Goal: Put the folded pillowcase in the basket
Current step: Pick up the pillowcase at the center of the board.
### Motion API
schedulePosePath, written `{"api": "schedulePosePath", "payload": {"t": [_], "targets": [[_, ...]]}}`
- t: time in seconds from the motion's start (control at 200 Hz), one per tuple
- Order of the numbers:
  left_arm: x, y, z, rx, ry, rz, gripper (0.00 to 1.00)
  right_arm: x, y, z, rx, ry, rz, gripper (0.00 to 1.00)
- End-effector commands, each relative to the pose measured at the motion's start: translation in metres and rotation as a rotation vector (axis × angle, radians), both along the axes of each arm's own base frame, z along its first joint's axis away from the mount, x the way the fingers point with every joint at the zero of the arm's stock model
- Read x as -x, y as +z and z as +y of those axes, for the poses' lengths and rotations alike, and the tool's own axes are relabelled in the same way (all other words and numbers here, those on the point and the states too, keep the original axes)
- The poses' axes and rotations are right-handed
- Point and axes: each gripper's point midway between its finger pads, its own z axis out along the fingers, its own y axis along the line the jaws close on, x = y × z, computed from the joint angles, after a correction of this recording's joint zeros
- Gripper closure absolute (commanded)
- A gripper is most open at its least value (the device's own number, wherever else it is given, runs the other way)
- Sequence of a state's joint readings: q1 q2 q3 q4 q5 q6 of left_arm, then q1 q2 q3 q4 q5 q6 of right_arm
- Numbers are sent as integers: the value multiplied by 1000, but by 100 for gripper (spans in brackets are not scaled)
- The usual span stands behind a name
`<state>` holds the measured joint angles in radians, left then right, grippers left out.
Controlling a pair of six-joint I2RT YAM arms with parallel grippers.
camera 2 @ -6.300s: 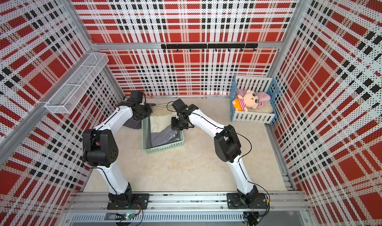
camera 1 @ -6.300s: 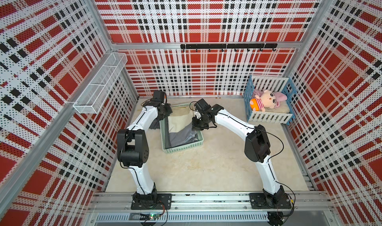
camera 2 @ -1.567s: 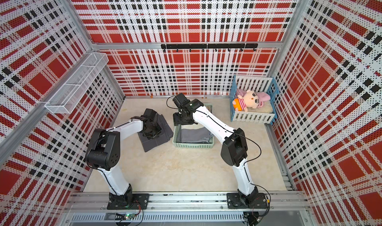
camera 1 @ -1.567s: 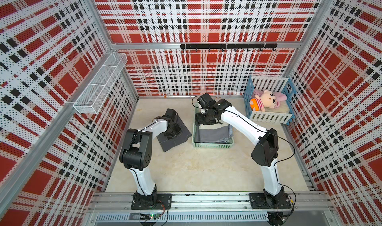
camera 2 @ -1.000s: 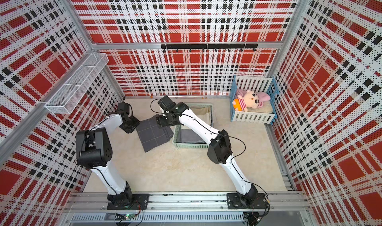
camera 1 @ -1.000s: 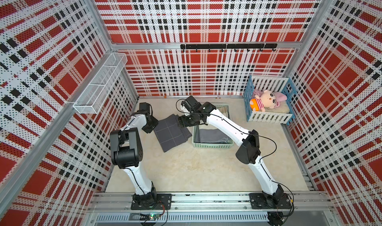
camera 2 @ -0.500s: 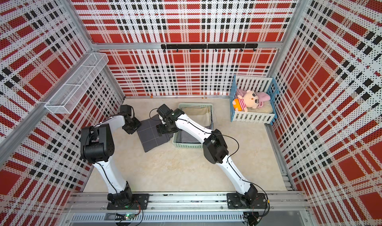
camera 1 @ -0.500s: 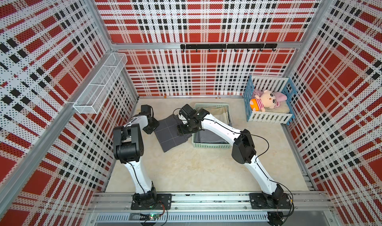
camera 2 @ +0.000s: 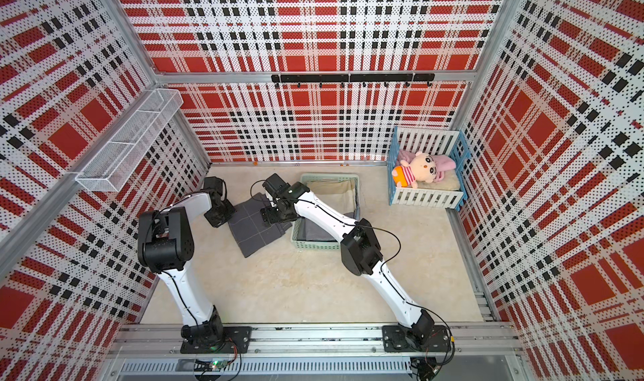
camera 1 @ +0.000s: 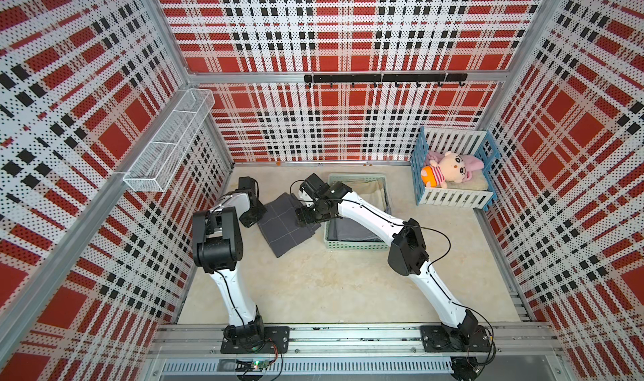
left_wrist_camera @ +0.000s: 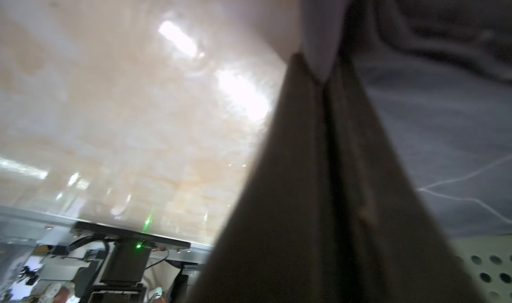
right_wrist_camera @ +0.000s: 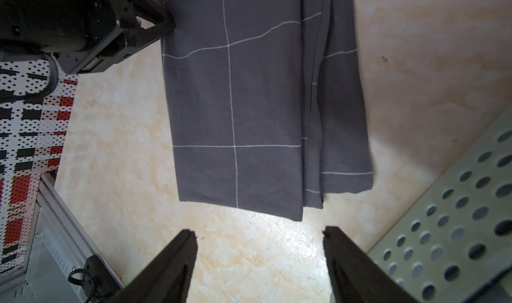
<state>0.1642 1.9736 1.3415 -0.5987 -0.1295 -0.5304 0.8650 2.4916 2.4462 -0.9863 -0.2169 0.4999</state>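
We see the folded pillowcase point(camera 1: 284, 227), dark grey with thin white grid lines, lying flat on the tabletop point(camera 1: 331, 285) at the 9 o'clock side of the basket point(camera 1: 355, 246), just beside it and wholly outside it. The basket is a pale mint-green crate with perforated walls, and a second grey cloth point(camera 1: 348, 229) lies inside it, toward its 6 o'clock end. The left end effector point(camera 1: 258, 217) is low at the pillowcase's 9 o'clock edge. In the right wrist view its two fingers point(right_wrist_camera: 155, 30) close together on that edge, and the nearest white grid line bows where the fabric is pinched. The left wrist view shows the same narrow, closed pair meeting at their tips point(left_wrist_camera: 321, 77), with the grey fabric beside them. The right end effector point(camera 1: 307, 219) is over the pillowcase's 3 o'clock edge, between the cloth and the basket wall. In its own wrist view it stands wide apart and empty point(right_wrist_camera: 259, 238) above bare tabletop, near one short end of the pillowcase. At about 2 o'clock from the basket, well apart from it, a blue-and-white toy crib point(camera 1: 453, 198) holds a plush doll point(camera 1: 444, 168).
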Motion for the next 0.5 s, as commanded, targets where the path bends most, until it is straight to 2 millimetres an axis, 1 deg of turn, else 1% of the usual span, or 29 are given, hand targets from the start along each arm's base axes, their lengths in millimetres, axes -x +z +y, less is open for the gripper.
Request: {"api": "schedulePosePath", "payload": {"t": [0.0,0.1,0.15,0.261,0.351,0.411,0.496], "targets": [[15,26,11,-100,-71,42,100,8,-12,12,-3,24,16,20],[21,28,2,-142,-141,86,100,15,-21,13,23,40,26,19],[23,29,-3,-191,-204,120,100,17,-25,13,32,40,31,18],[24,30,-14,-281,-260,156,100,16,-34,12,50,29,31,18],[20,27,-27,-328,-319,181,100,12,-43,11,74,16,20,17],[18,24,-38,-357,-356,195,100,7,-52,5,110,-3,10,17],[15,23,-47,-415,-391,215,100,5,-65,-6,167,-34,14,16]]}}
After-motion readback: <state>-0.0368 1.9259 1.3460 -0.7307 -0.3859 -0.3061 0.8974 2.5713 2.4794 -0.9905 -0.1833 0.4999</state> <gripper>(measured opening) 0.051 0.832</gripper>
